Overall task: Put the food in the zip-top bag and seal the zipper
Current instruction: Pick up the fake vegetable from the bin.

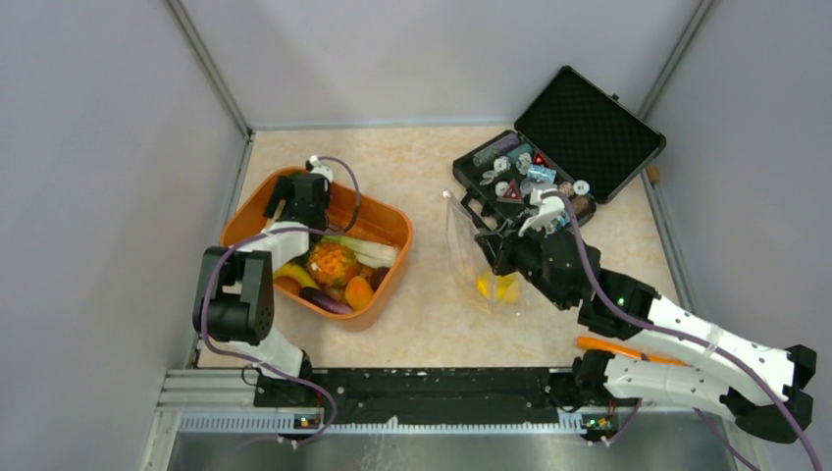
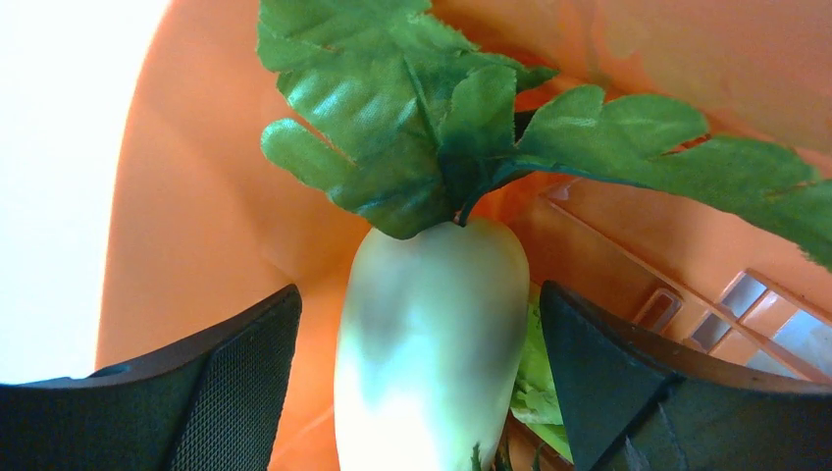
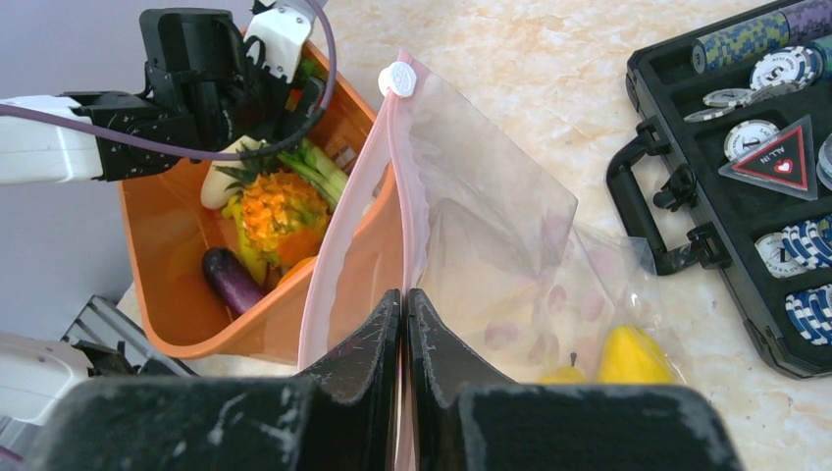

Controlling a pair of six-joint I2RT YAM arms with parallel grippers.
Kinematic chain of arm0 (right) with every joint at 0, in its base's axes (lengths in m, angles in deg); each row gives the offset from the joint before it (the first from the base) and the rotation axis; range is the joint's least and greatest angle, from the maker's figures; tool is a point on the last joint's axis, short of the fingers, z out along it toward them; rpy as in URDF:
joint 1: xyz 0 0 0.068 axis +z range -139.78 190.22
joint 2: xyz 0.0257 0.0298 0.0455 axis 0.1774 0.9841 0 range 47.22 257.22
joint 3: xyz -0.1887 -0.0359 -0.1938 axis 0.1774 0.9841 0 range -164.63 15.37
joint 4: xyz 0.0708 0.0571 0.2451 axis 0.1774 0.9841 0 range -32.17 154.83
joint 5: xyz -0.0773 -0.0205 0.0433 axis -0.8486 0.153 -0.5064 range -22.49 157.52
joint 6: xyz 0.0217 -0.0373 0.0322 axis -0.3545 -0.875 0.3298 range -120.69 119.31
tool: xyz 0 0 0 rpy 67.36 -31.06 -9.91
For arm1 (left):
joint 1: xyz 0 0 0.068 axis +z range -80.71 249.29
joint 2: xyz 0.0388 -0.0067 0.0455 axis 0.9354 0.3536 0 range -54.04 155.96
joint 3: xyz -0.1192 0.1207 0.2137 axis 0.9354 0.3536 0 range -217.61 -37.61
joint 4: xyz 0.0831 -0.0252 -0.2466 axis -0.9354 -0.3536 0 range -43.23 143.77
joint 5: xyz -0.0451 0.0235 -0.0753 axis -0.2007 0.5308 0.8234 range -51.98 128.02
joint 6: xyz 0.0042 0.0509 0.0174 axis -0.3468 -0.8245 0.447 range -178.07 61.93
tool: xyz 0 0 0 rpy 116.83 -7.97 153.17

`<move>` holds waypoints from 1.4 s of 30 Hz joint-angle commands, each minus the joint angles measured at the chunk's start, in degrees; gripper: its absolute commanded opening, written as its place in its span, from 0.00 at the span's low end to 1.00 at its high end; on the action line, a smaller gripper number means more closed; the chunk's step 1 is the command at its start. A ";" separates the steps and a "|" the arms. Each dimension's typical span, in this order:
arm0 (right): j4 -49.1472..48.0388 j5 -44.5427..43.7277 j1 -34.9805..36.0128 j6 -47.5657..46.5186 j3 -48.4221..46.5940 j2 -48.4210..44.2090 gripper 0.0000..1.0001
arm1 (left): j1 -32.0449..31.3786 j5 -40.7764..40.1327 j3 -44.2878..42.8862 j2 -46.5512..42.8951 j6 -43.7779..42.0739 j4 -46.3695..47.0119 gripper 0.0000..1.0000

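My left jaws stand open around the white leafy toy radish (image 2: 432, 334) in the orange plastic tub (image 1: 392, 228). My right jaws pinch the pink mouth strip (image 3: 392, 147) of the clear crinkly zip-top bag (image 3: 491, 235), upright on the desk (image 1: 432, 314). The smooth radish may slip out if I close off-centre.

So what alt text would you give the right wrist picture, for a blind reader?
The right gripper is pinched shut on the pink zipper of a clear zip-top bag, holding it upright with yellow lemons at its bottom. Beyond it, the left arm reaches into an orange tub of toy food; an open black case lies alongside.
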 commanded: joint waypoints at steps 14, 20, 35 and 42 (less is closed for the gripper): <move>-0.61 -0.77 0.04 0.64 -0.50 -0.59 0.06 | 0.27 -3.54 5.41 -2.40 4.34 9.10 0.44; -1.27 -0.31 0.03 1.23 -0.24 -0.40 0.06 | -0.69 0.79 4.67 -11.64 7.58 5.61 0.35; -1.90 0.45 0.04 2.21 -0.24 1.01 0.06 | -0.70 21.47 7.86 -37.78 24.52 4.09 0.37; -2.12 0.57 0.02 2.55 0.04 1.40 0.06 | -0.70 26.63 8.02 -42.13 29.37 3.28 0.37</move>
